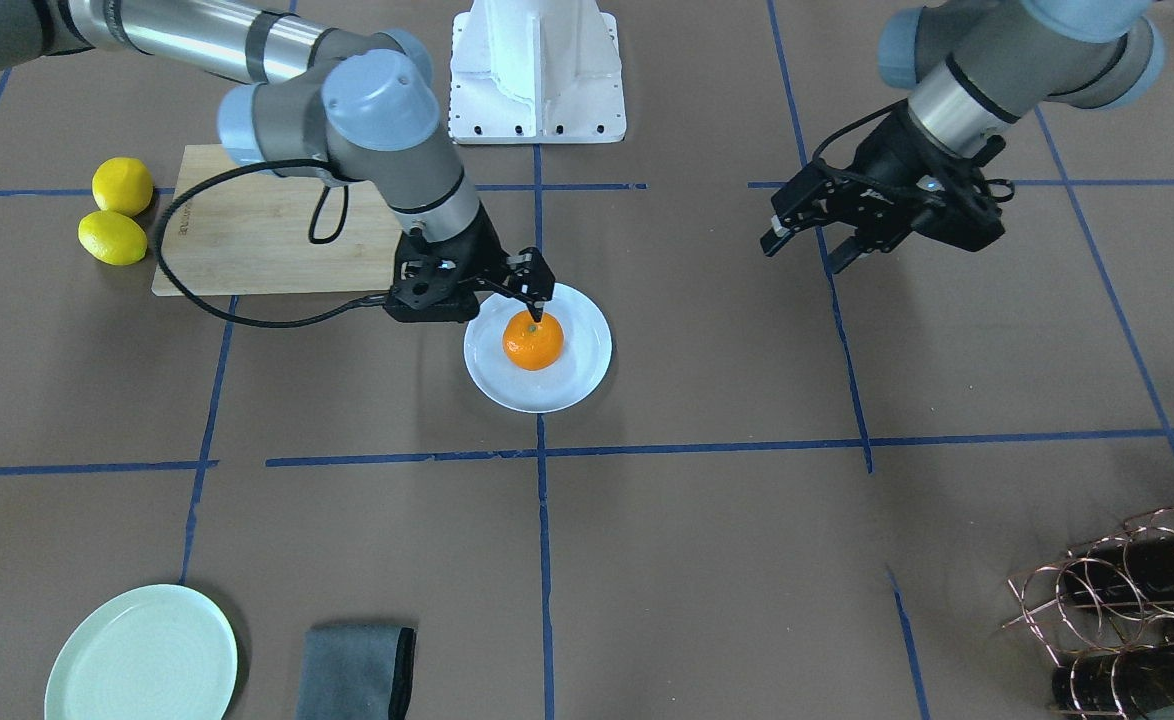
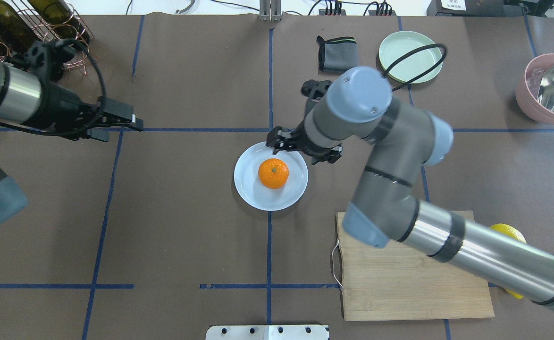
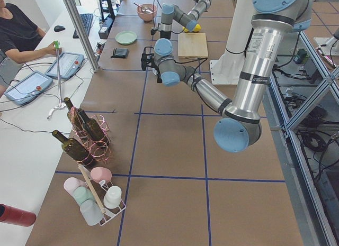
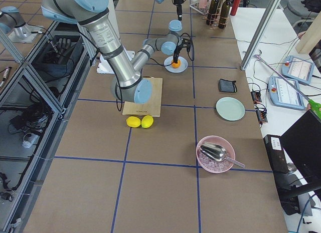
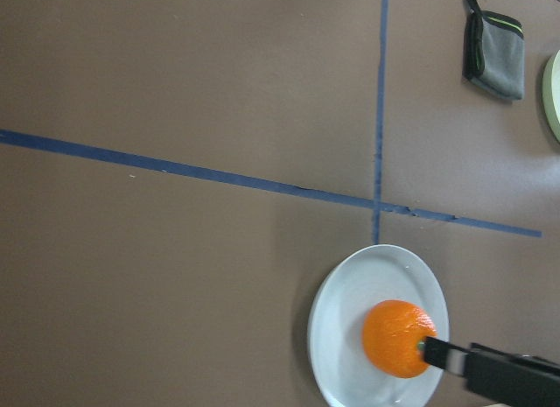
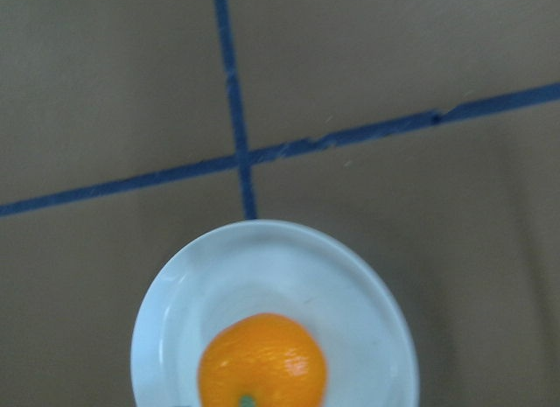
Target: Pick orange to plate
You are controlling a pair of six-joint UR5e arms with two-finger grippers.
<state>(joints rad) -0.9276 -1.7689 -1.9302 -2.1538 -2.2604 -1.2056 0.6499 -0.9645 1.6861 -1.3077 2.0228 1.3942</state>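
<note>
The orange (image 1: 533, 341) rests stem-up in the middle of the white plate (image 1: 577, 378) at the table's centre; both also show in the overhead view, orange (image 2: 273, 173) on plate (image 2: 248, 186). My right gripper (image 1: 532, 300) hangs just above the orange's robot-side edge, jaws apart and holding nothing, one fingertip (image 5: 446, 355) right over the fruit. The right wrist view looks straight down on the orange (image 6: 262, 361) and plate (image 6: 350, 284). My left gripper (image 1: 809, 245) hovers open and empty well off to the side, above bare table.
Two yellow lemons (image 1: 117, 212) lie beside a wooden cutting board (image 1: 267, 230) under the right arm. A mint-green plate (image 1: 142, 655) and a folded grey cloth (image 1: 357, 670) sit at the operators' edge. A copper bottle rack (image 1: 1137, 600) and a pink bowl (image 2: 536, 101) with a scoop occupy the corners.
</note>
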